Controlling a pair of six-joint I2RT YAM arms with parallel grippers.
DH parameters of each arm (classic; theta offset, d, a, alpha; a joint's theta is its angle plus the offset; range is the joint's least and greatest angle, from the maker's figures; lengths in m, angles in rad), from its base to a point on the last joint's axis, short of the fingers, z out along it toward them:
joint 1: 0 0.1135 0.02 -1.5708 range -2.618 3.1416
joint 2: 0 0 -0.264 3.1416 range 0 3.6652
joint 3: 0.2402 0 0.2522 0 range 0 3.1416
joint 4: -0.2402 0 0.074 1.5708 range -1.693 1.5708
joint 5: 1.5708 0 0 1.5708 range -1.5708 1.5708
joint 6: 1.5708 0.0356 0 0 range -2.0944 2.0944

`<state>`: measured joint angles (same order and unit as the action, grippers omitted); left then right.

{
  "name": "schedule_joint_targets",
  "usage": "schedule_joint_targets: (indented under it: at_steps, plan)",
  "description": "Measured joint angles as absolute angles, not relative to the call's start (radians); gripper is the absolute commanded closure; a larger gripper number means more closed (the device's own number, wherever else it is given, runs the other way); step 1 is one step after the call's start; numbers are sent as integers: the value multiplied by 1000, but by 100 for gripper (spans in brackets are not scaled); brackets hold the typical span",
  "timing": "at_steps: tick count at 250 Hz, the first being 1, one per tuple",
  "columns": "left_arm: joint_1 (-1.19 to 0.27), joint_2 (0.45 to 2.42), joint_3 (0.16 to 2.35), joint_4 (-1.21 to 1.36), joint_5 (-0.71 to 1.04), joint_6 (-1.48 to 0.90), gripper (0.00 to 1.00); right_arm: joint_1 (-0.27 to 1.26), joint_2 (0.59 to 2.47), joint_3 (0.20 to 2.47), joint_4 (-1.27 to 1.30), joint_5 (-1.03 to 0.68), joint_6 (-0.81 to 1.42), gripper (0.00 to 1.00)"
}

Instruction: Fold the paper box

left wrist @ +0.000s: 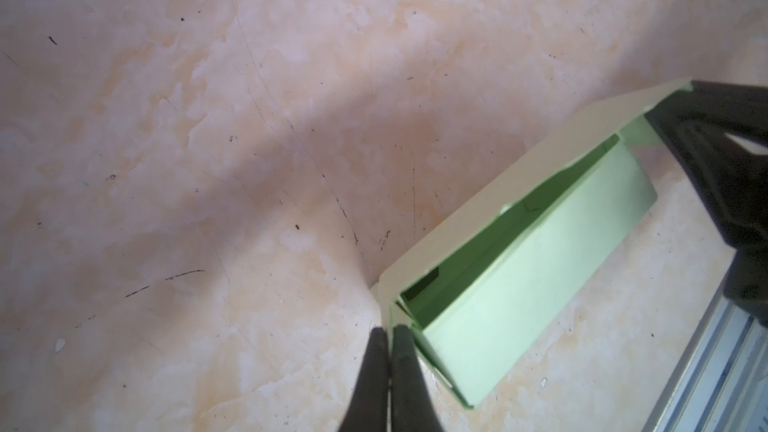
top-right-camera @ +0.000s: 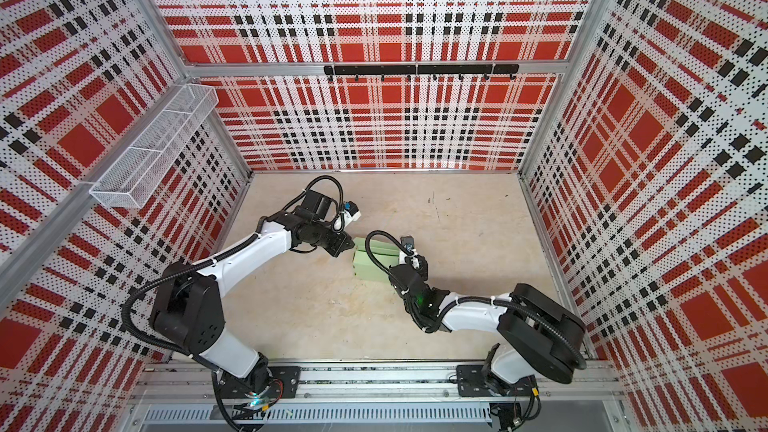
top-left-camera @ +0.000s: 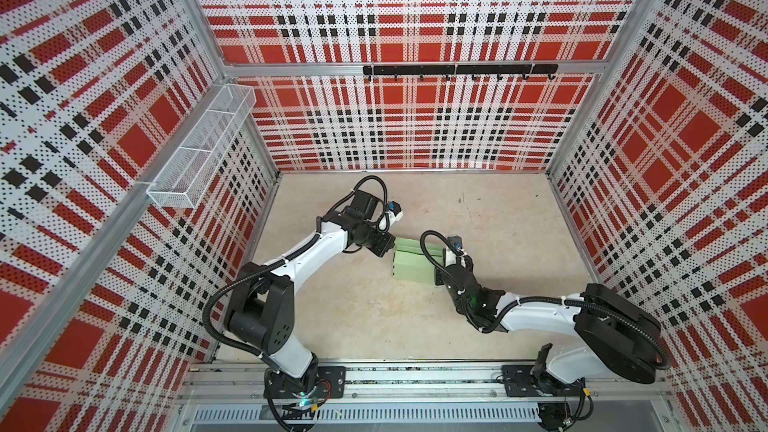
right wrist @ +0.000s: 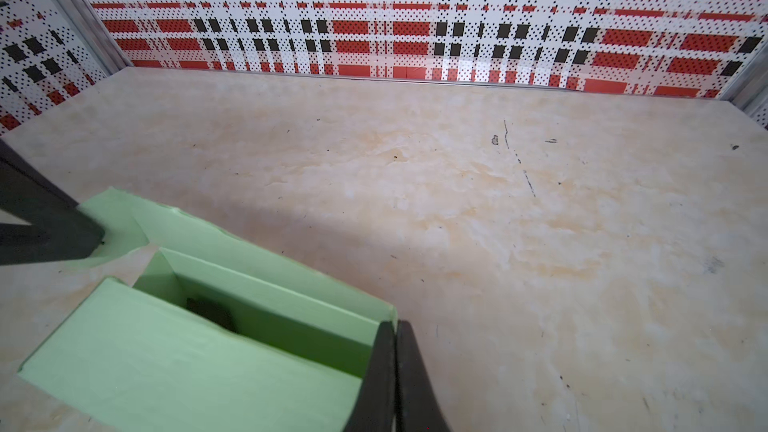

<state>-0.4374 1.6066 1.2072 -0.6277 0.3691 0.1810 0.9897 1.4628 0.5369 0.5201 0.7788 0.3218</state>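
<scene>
Mint paper box (top-left-camera: 413, 268) on tabletop (top-left-camera: 498, 222) | left hand (left wrist: 390, 332) pinches one edge | right hand (right wrist: 395, 326) pinches another

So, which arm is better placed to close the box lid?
Probably right. The right gripper, shut on one lid end of the paper box, comes from the front, where the lid must fall; the left gripper, shut on the other end, comes sideways.

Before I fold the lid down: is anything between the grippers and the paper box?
No. The left gripper and right gripper are each shut on opposite ends of the open flap of the paper box. Nothing visible blocks it; a dark patch inside is unclear.
</scene>
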Motion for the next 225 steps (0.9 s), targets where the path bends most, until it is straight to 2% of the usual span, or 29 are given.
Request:
schedule_joint_targets:
  at_steps: [64,215,225]
  plan:
    - [-441,1558,1185,-612,377,117,92,1011,1482,508,619,821,306,100]
    - [-473,1557,1095,-588,358,-85,91,1022,1514,508,626,839,312,100]
    - [-473,1557,1095,-588,357,-87,91,1022,1512,508,626,839,307,94]
